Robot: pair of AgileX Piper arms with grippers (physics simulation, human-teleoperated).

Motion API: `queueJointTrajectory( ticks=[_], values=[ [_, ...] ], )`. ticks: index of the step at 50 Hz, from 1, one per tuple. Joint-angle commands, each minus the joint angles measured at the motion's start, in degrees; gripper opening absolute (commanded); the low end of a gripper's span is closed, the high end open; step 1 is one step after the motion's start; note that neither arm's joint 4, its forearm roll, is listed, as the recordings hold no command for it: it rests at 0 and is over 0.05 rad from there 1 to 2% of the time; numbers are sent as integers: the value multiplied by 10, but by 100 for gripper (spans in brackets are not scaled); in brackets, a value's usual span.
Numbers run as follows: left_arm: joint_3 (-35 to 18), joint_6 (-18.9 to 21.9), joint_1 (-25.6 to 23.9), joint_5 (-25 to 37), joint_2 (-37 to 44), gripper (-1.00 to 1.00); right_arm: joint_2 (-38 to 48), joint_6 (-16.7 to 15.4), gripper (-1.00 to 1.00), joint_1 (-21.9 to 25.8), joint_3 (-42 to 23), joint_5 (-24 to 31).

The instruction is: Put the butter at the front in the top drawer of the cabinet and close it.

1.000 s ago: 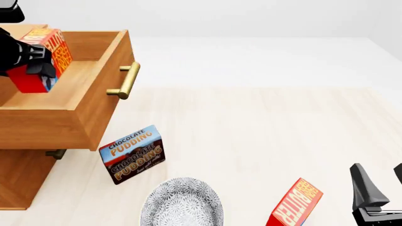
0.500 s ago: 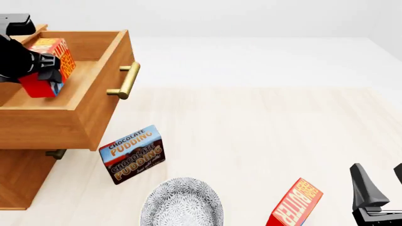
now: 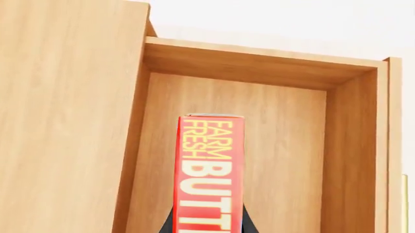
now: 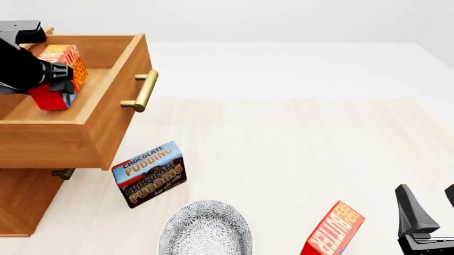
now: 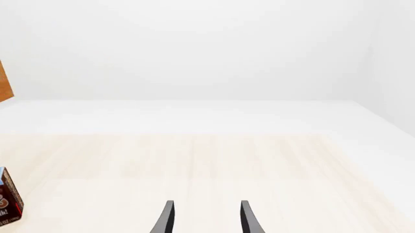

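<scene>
The cabinet (image 4: 25,196) stands at the left with its top drawer (image 4: 120,114) pulled out; the brass handle (image 4: 145,90) faces right. My left gripper (image 4: 60,79) is shut on a red butter carton (image 4: 65,64) and holds it low inside the drawer, tilted. In the left wrist view the butter (image 3: 211,170) stands between the black fingertips (image 3: 170,224) above the drawer floor (image 3: 285,160). A look-alike butter carton (image 4: 333,236) leans at the table's front right. My right gripper (image 4: 427,187) rests open beside it, holding nothing (image 5: 207,204).
A chocolate pudding box (image 4: 149,172) stands in front of the cabinet, also seen at the edge of the right wrist view (image 5: 8,201). A patterned grey bowl (image 4: 206,231) sits at the front centre. The lower drawer's handle (image 4: 62,173) shows under the open drawer.
My left gripper has carried the butter down and slightly right, deeper into the open drawer. The right arm and everything on the table stayed still.
</scene>
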Motion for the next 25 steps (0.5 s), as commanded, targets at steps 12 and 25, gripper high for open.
queueJointTrajectory(
  ticks=[12, 25],
  values=[
    [18, 3, -4, -25, -3, -100, 0, 0, 100, 0, 0, 0],
    [39, -7, -11, -37, -1, -100, 0, 0, 100, 0, 0, 0]
  ],
)
